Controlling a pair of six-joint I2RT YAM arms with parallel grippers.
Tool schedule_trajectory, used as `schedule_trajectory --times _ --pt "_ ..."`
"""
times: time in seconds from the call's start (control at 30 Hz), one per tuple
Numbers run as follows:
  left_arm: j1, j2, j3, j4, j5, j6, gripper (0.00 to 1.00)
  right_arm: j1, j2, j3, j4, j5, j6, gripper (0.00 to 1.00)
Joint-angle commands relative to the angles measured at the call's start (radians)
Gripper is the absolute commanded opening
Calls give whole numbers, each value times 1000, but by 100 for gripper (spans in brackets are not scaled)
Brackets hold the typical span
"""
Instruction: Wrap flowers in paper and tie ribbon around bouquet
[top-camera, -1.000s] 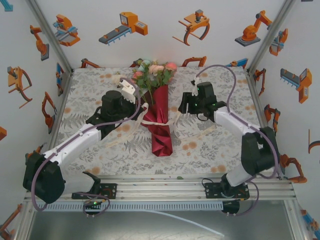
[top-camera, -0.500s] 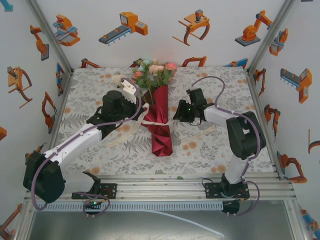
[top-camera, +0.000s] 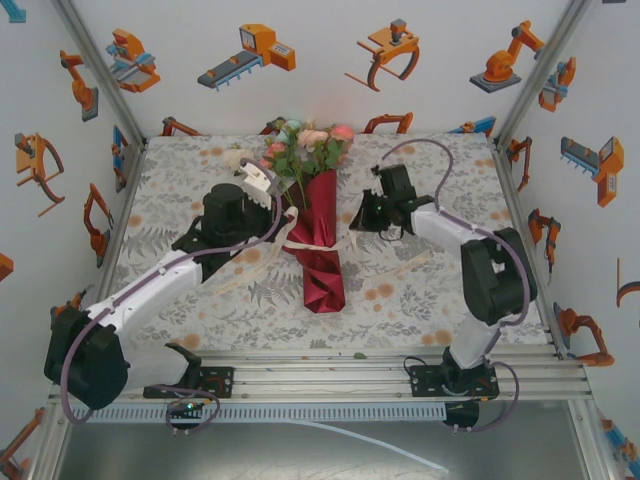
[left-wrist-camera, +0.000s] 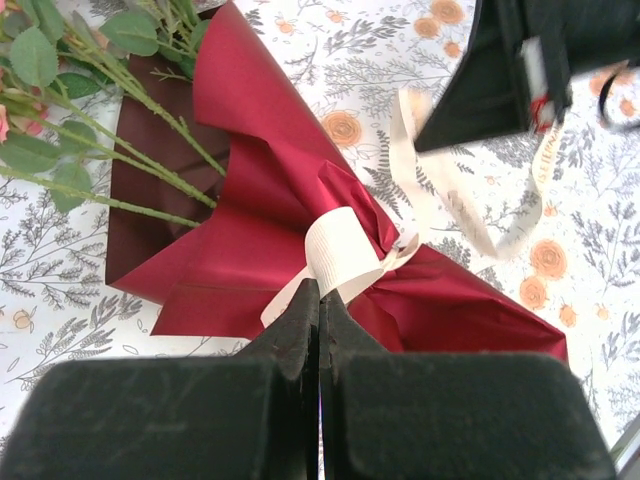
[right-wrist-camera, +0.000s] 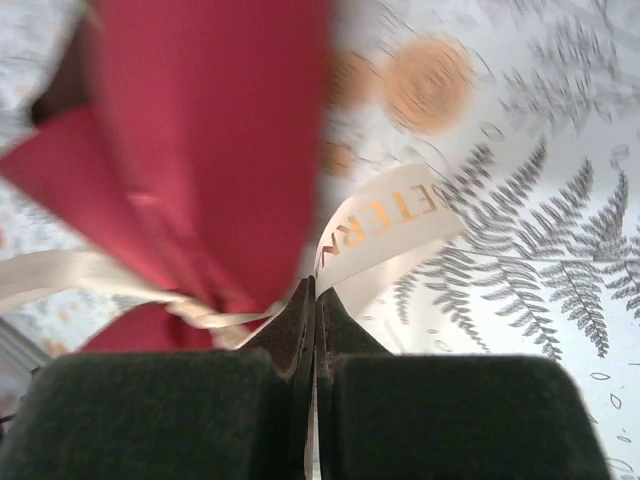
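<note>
1. The left gripper (left-wrist-camera: 318, 290) is pinched shut on one end of the ribbon (left-wrist-camera: 345, 250). The band runs from its tips straight onto the waist of the bouquet (top-camera: 316, 215), just ahead of it.
2. The right gripper (right-wrist-camera: 313, 290) is likewise clamped on the other tail, which curls up from between its tips. The red paper (right-wrist-camera: 200, 130) lies just ahead of it and to its left.
3. An uneven pull looks like the main risk: the bouquet lies loose on the tablecloth (top-camera: 190, 170), so it may slide or roll toward the stronger arm instead of the knot tightening.
4. Each bite on the ribbon is thin and right at the fingertips. The ribbon looks soft, so a tail may slip free — the loop would then slacken and the paper could spring open.
5. Too hard a pull may crush the paper cone and bend the thin stems of the flowers (top-camera: 305, 145), which lie beyond the left gripper's tips.
6. The two grippers sit close on either side of the bouquet, so crossing the tails invites a bump between them.
7. Slack ribbon trails on the cloth near the right gripper and could snag. That arm's cable (top-camera: 440, 150) arches behind it.
</note>
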Motion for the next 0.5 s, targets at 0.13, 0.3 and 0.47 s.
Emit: schedule_trajectory --times 0.13,0.3,0.47 --pt "-27 -87 -68 87 98 66 0 164 55 293 -6 -173 -24 0" --pt "-40 -121 -105 119 109 74 0 288 246 517 -56 -249 13 18" --pt "-45 -128 -105 88 93 85 0 267 204 530 -113 -142 -14 41"
